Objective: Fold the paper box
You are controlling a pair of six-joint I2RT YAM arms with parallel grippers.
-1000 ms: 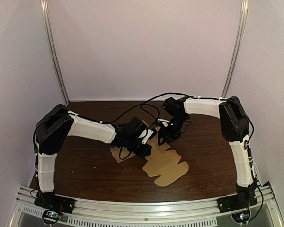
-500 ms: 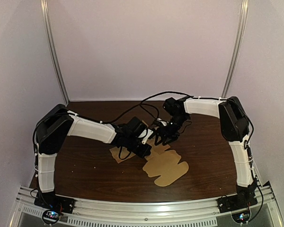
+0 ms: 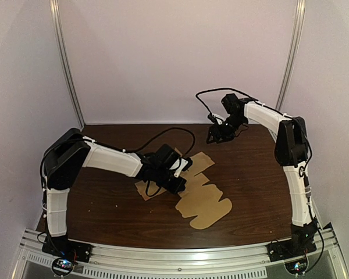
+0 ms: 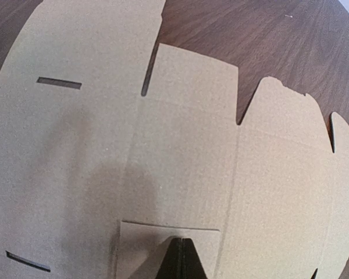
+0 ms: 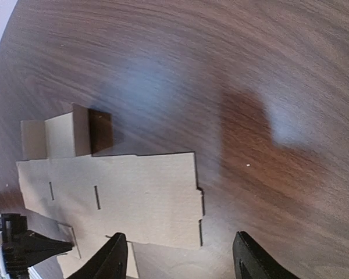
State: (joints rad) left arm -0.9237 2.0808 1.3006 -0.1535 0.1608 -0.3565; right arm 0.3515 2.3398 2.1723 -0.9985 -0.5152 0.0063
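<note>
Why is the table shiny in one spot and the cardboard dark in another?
Right wrist view: glare makes a pale patch on the table, with a dark shadow beside it. Left wrist view: a soft grey shadow lies on the cardboard.

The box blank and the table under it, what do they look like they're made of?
Box blank: tan, matte, finely speckled sheet with die-cut slots and pressed creases, likely thin cardboard or kraft paperboard. Table: dark brown streaked grain with a soft sheen, either wood or a wood-look laminate; the pictures don't show which.

surface: dark wood table point(image 3: 104, 212) | on it: partly folded paper box point(image 3: 205, 204), mid-table
</note>
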